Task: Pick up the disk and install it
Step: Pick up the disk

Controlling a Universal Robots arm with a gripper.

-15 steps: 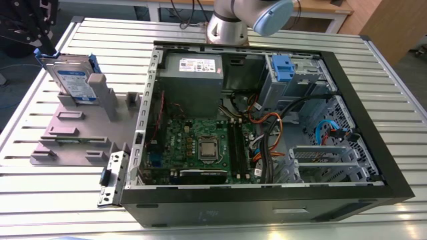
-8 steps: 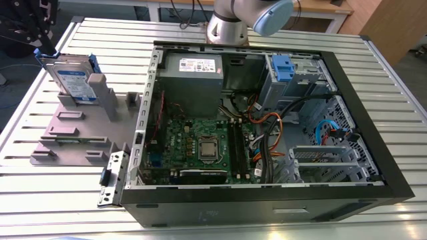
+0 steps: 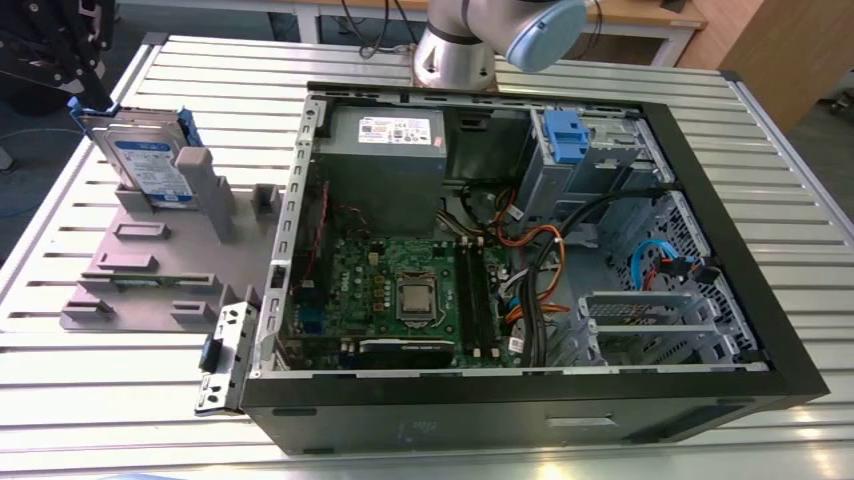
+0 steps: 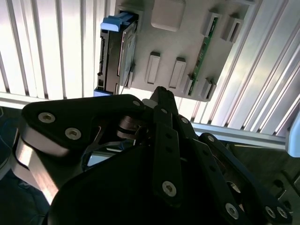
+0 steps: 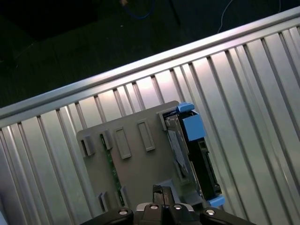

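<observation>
In both wrist views the gripper (image 4: 159,93) (image 5: 161,190) is sitting closest to the lens. Its black fingers are pressing together at the tips and gripping nothing. It is hanging above the grey holder (image 4: 187,42) (image 5: 136,168), with the tips looking down near one edge of the holder.

In the exterior view, going from the left, the disk (image 3: 140,160) is standing on edge in a slot at the holder's (image 3: 160,260) far corner, leaning back slightly with its labelled face turned toward the camera. The holder is lying flat on the slatted table (image 3: 200,60), just beside the open case (image 3: 534,410). Further to the exterior view's right, inside the case at its far end, the drive bay (image 3: 594,175) is carrying a blue bracket (image 3: 566,135) and is taking no disk yet.

Seen from above in both wrist views, the disk (image 4: 112,56) (image 5: 201,164) is showing as a thin strip running along the holder's side, blue rails at both ends. It is lying off to one side of the fingertips, not under them. Its long axis appears to be running roughly crosswise to the line along which the fingers would part. By that reading, the fingers would be closing across its thin dimension once opened and shifted sideways over it.
</observation>
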